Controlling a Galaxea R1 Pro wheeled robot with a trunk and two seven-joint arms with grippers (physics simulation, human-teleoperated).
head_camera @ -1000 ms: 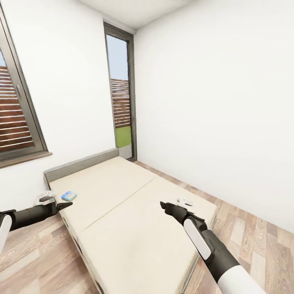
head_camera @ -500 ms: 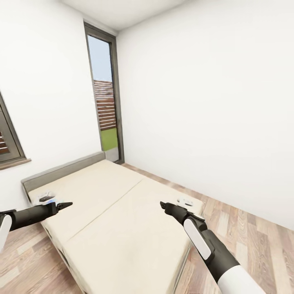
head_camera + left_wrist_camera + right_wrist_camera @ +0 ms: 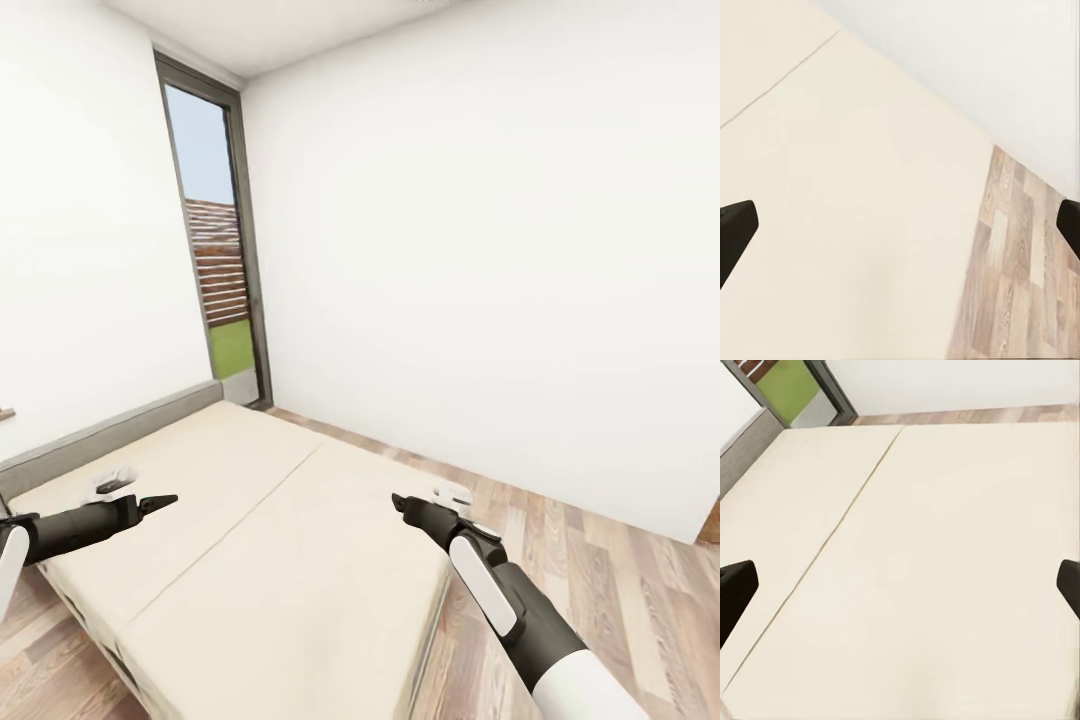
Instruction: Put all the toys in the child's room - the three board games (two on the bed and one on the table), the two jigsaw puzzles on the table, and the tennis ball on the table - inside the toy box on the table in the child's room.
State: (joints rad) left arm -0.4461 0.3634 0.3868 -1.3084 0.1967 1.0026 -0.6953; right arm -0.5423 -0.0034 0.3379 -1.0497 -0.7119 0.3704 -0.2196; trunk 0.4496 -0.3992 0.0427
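My left claw and right claw both hover over the bed, jaws spread wide and holding nothing. The cream mattress lies bare beneath them, with wood-plank floor alongside. A small white shape by my left claw is too blurred for me to name.

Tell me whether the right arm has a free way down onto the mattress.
Probably yes: the right gripper hangs open above the bed, and nothing lies between them.
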